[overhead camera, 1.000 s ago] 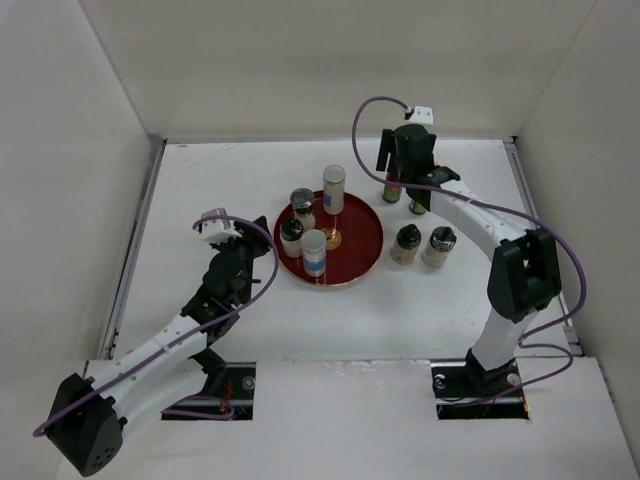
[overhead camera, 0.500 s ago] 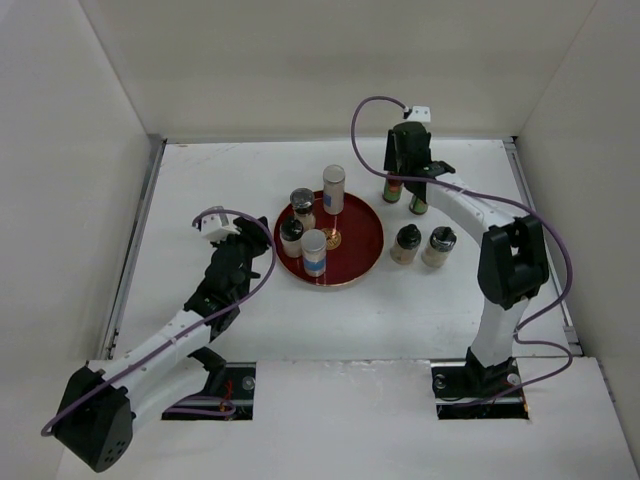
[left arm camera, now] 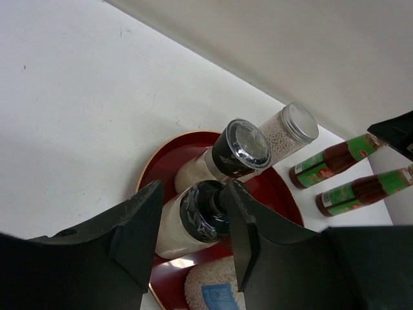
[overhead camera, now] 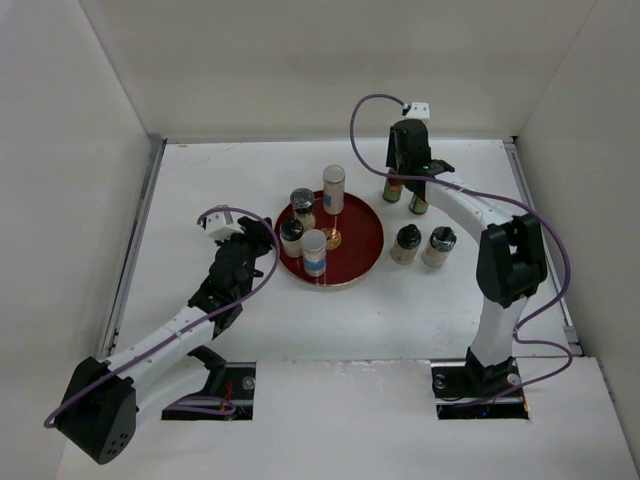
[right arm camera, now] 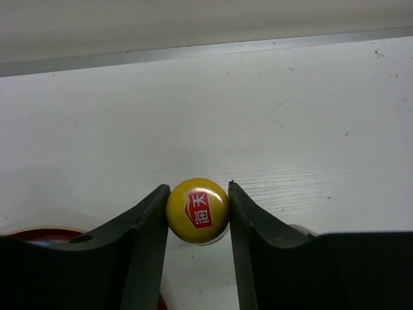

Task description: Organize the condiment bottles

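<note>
From above, we saw the right fingers (overhead camera: pixel 402 180) over a slim sauce bottle (overhead camera: pixel 393 187) on the worktop (overhead camera: pixel 220 180) beside the red tray (overhead camera: pixel 366 240); at the right wrist, we judged its small yellow cap (right arm camera: pixel 197 210), pinched tight, slippery; at the left wrist, the left fingers (left arm camera: pixel 193 223) framed a black-capped shaker (left arm camera: pixel 193 219), contact unclear.

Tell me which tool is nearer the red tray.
Left. The left tool sits at the red tray's left edge, by a shaker; the right tool is beyond the tray's far right, clamped on a yellow-capped sauce bottle.
</note>
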